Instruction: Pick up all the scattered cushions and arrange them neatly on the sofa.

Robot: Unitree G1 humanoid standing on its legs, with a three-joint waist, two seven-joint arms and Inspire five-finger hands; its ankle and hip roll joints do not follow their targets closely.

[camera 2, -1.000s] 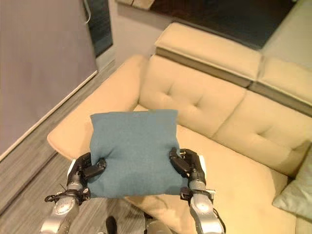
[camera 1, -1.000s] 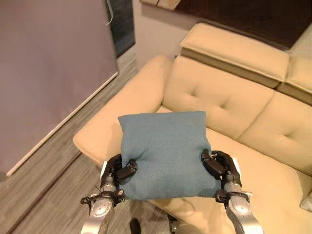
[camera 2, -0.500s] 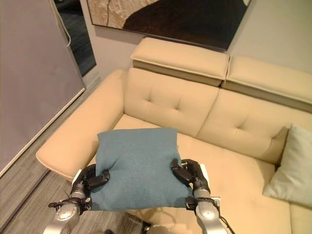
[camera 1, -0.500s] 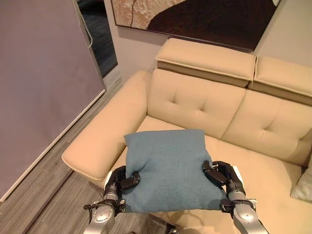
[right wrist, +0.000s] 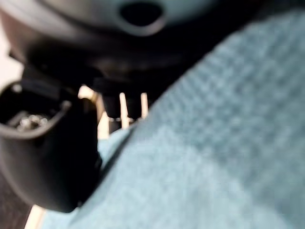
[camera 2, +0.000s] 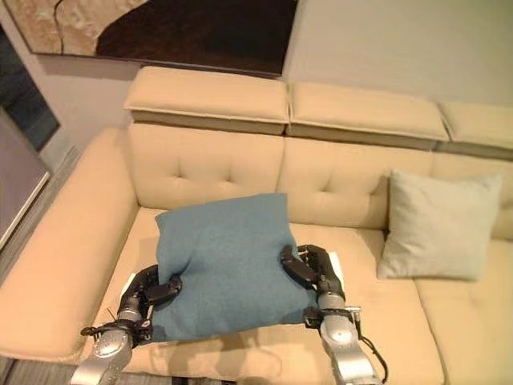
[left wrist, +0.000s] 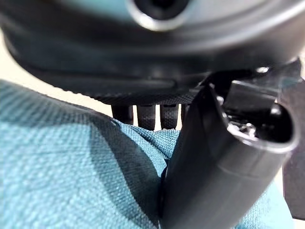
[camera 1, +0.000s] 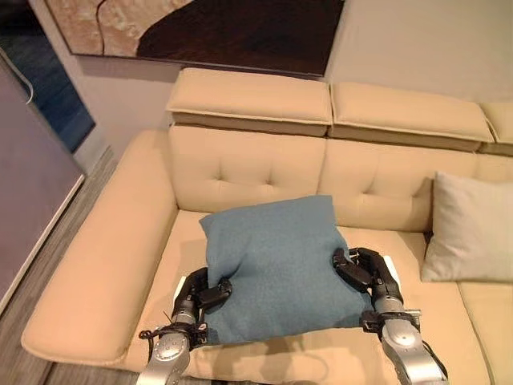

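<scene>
— Where are we with the cushions?

— We hold the square teal woven-fabric cushion over the front edge of the cream leather sofa, near its left end. Our left hand pinches one side edge, fingers curled into the cloth; our right hand clamps the opposite edge the same way. It isn't set down yet.

— Anything already placed?

— A pale grey-beige soft cushion leans upright against the tufted backrest towards the right. We judge the teal one still needs propping; it looks plump and yielding, coarse-woven against smooth upholstery.
</scene>
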